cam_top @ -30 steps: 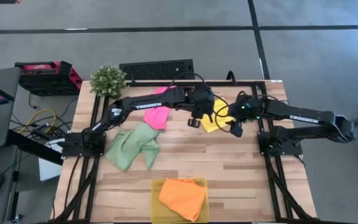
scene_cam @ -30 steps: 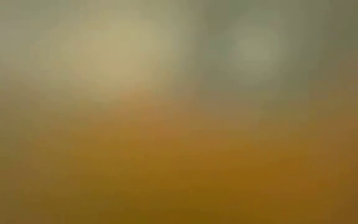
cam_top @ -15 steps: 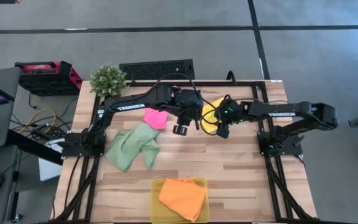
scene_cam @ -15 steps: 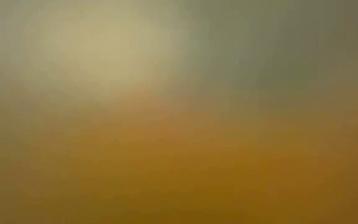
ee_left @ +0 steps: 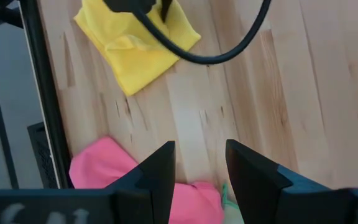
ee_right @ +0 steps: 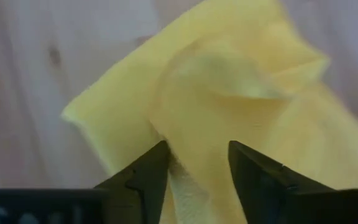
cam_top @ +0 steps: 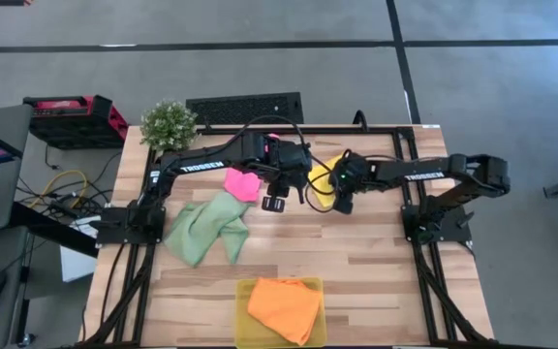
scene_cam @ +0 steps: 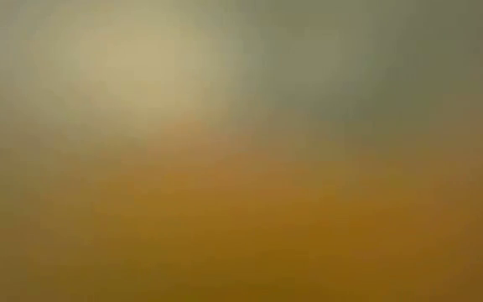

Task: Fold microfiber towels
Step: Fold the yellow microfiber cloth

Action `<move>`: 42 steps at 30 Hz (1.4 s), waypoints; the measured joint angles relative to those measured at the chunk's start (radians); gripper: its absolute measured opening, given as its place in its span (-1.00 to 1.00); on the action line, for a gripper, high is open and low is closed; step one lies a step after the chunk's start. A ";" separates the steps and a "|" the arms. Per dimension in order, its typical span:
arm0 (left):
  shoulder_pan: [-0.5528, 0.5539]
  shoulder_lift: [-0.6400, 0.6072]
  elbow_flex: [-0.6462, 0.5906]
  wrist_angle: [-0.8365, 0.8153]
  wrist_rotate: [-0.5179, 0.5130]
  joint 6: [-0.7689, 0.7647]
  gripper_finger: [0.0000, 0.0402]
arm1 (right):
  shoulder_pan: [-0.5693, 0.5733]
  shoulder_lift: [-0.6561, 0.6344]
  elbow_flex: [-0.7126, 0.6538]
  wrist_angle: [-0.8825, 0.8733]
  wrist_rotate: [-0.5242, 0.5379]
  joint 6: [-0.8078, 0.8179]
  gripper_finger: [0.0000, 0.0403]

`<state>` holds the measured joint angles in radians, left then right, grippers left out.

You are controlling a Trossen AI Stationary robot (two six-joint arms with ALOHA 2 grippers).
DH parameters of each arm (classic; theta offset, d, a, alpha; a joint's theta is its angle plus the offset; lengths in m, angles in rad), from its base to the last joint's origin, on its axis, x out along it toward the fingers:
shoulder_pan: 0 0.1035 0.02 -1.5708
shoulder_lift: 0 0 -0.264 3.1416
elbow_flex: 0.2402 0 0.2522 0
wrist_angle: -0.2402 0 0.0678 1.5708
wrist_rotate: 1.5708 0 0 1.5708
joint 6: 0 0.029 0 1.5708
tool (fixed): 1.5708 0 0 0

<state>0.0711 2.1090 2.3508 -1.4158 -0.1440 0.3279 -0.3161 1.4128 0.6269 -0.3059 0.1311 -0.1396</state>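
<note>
Right wrist view: yellow towel (ee_right: 229,106) lies rumpled, folds bunched upward.

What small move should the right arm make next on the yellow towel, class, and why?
Probably close the right tool on the yellow towel. Its fingers are open with a raised fold of the cloth between them, so a pinch looks ready. The left tool hangs open over bare wood beside the pink towel, holding nothing.

Potted plant (cam_top: 169,124) at table's (cam_top: 356,262) far left corner; translucent yellow tray (cam_top: 243,315) at near edge; red-black case (cam_top: 71,117) on floor.
</note>
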 joint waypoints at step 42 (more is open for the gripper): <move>0.000 0.002 0.000 -0.017 -0.001 -0.018 -0.33 | -0.219 -0.063 0.009 -0.164 0.188 0.274 -0.50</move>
<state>0.0715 2.1113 2.3508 -1.4329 -0.1448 0.3096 -0.5350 1.3499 0.6361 -0.4699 0.3192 0.1346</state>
